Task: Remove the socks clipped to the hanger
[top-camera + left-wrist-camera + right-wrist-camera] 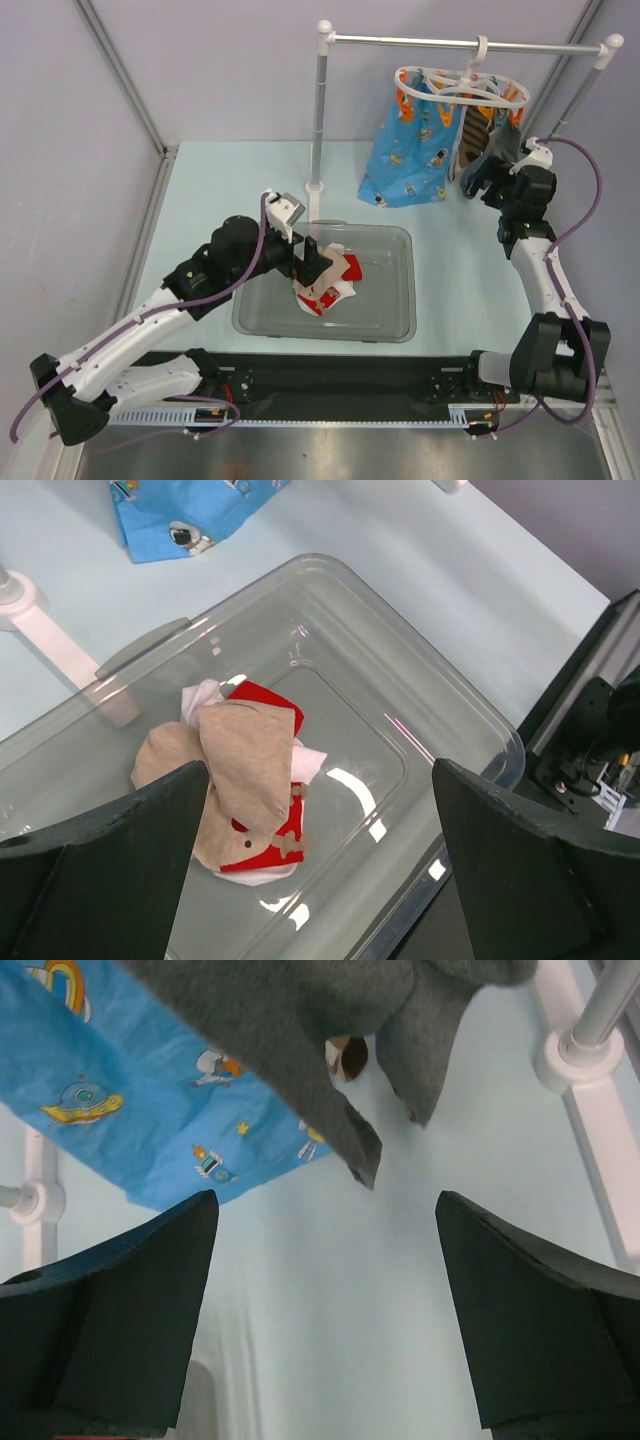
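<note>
The white oval hanger (pixel 462 88) hangs by its hook near the middle of the rail (pixel 400 42), orange pegs dangling. From it I see a blue cartoon-print sock (pixel 410 150), a brown-striped sock (pixel 470 130) and a grey sock (pixel 290 1050) hanging. A beige sock (pixel 248 770) and a red-and-white sock (pixel 262 852) lie heaped mid-tub (pixel 400 235).

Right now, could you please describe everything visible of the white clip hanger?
The hanger is a white plastic oval ring frame, hung by its top hook from the metal rail at the back right. Orange pegs dangle from its rim. Clipped to them hang a bright blue cartoon-print sock, a brown-and-cream striped sock and a grey sock. The open right gripper sits just below the grey sock, clear of the frame.
</note>
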Robot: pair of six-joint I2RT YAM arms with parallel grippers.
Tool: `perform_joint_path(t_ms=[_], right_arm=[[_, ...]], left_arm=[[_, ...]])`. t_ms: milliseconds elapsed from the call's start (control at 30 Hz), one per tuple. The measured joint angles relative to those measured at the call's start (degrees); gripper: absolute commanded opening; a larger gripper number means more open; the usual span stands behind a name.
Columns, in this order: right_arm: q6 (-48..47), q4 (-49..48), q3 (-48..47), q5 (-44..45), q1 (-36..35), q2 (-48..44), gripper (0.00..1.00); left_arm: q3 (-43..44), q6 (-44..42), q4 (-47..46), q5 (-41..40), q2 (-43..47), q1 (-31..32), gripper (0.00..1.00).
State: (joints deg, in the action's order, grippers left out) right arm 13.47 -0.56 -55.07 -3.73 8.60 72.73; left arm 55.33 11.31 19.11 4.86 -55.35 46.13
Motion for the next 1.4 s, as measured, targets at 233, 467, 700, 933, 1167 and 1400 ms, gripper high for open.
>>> perform_joint_path(t_ms=[233, 467, 700, 933, 1167, 1400], right_arm=[[-3.7, -9.7, -1.1, -5.4, 1.6, 9.6, 0.77], [-4.3, -12.2, -3.4, -6.0, 1.6, 16.8, 0.35], [-1.5, -11.4, -2.9, -6.4, 0.8, 13.4, 0.0], [1.5, -4.1, -0.8, -7.1, -4.5, -3.2, 0.0], [7.6, 4.5, -1.0, -12.3, -6.2, -13.9, 0.0], [12.4, 11.8, -1.8, -18.5, -10.8, -16.0, 0.0]], left_arm=[[-3.2, -0.9, -2.0, 1.9, 2.2, 0.0, 1.0], [-4.2, -1.4, -3.7, 2.4, 4.9, 0.0, 1.0], [-5.0, -1.3, -5.1, 3.0, 5.6, 0.0, 0.99], [-5.0, 1.3, -8.2, 4.3, 4.1, 0.0, 0.97], [-3.2, 5.3, -11.8, 4.4, -2.5, 0.1, 0.96], [7.7, 4.4, -16.6, 4.7, -13.6, 0.9, 0.96]])
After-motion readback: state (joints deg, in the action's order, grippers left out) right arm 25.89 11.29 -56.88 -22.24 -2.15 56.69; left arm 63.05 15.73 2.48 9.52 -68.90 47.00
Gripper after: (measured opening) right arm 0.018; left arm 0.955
